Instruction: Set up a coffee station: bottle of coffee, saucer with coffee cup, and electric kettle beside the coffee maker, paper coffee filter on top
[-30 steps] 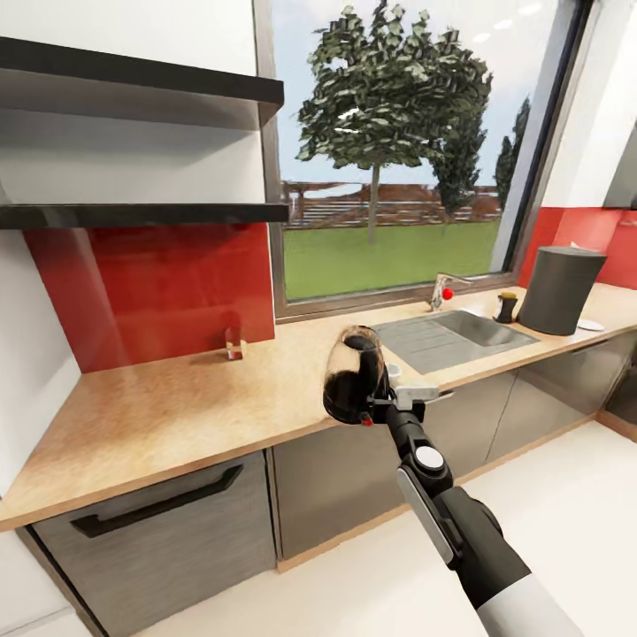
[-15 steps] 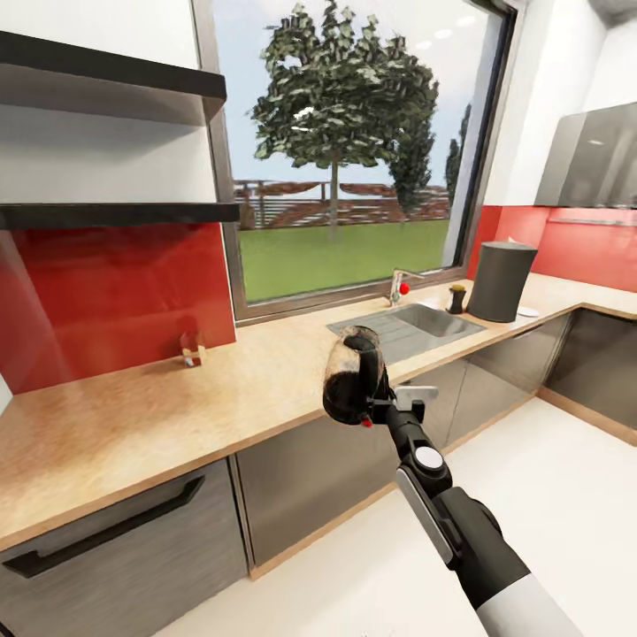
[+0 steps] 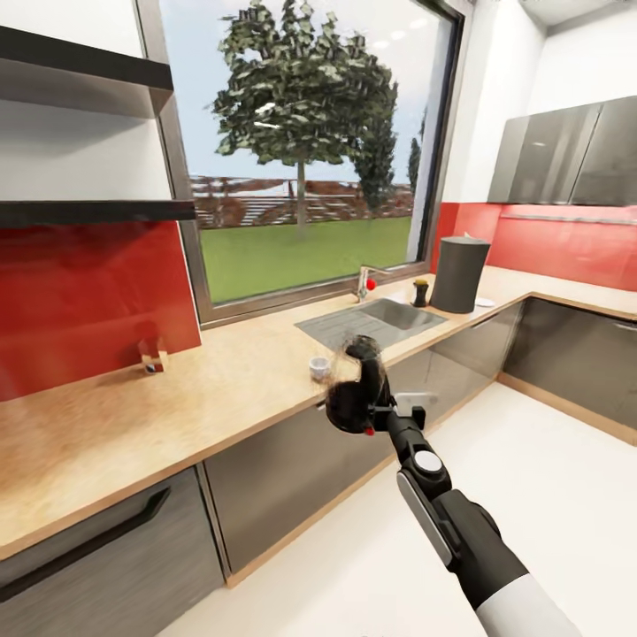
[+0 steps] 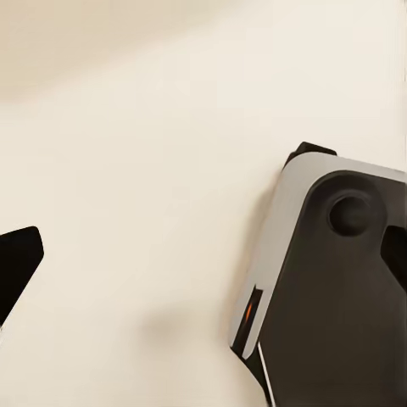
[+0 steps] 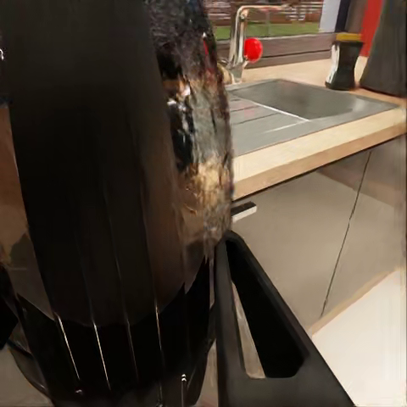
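Note:
My right gripper (image 3: 382, 410) is shut on the black handle of the electric kettle (image 3: 352, 394), a domed glass kettle (image 5: 110, 195) held in the air in front of the kitchen countertop (image 3: 239, 376). Far along the counter stands the dark grey coffee maker (image 3: 458, 274), with the yellow-capped bottle of coffee (image 3: 420, 292) on one side and the white saucer (image 3: 485, 303) on the other. The small white coffee cup (image 3: 318, 367) sits near the counter's front edge, just beyond the kettle. The paper coffee filter is too small to tell. My left gripper (image 4: 203, 263) is open over the pale floor.
A steel sink (image 3: 372, 320) and a faucet with a red knob (image 3: 365, 284) lie between the cup and the coffee maker. A small glass jar (image 3: 152, 358) stands by the red backsplash. Dark shelves (image 3: 88, 211) hang at the upper left. Grey cabinets (image 3: 292, 478) run under the counter.
The camera has turned to the right, so the counter and window have slid left in view. The kettle stays held in my right gripper. The white cup now shows beside the kettle.

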Available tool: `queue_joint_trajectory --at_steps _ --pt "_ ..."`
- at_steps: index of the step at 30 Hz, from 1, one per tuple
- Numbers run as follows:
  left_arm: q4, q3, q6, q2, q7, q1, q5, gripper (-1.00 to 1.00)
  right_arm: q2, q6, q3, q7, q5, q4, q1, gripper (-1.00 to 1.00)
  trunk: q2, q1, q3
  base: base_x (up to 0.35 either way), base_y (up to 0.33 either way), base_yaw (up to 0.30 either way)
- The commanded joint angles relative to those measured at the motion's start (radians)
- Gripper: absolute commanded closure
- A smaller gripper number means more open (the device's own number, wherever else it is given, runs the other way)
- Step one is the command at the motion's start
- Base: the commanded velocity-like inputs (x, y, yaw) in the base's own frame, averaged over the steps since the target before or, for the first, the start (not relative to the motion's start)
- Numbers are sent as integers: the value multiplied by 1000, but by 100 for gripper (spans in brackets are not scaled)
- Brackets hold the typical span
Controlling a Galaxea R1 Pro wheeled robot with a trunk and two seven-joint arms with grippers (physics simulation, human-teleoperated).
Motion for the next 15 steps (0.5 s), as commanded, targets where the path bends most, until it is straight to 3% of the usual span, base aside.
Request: queue_joint_trajectory --at_steps 1,3,4,5,15 --pt "3 -6 -4 0 -8 -1 11 -100 -1 4 4 -9 -1 -2 -2 100 -2 0 -2 0 0 -266" --pt "3 -6 -4 0 -8 -1 11 -100 -2 4 2 -9 -1 -1 -2 100 -2 0 -4 0 0 -266" --pt "3 -6 -4 0 -8 -1 8 -100 -1 3 -59 -8 -1 -1 -2 100 -2 0 -5 168 -111 -266" --pt "3 -6 -4 -1 -8 -1 8 -100 -1 2 -68 -8 -1 -1 -2 100 -2 0 -6 200 -151 -266" --pt "3 -6 -4 -2 -8 -1 7 -100 -2 2 -82 -9 -1 12 -2 100 -2 0 -15 227 -189 -266"
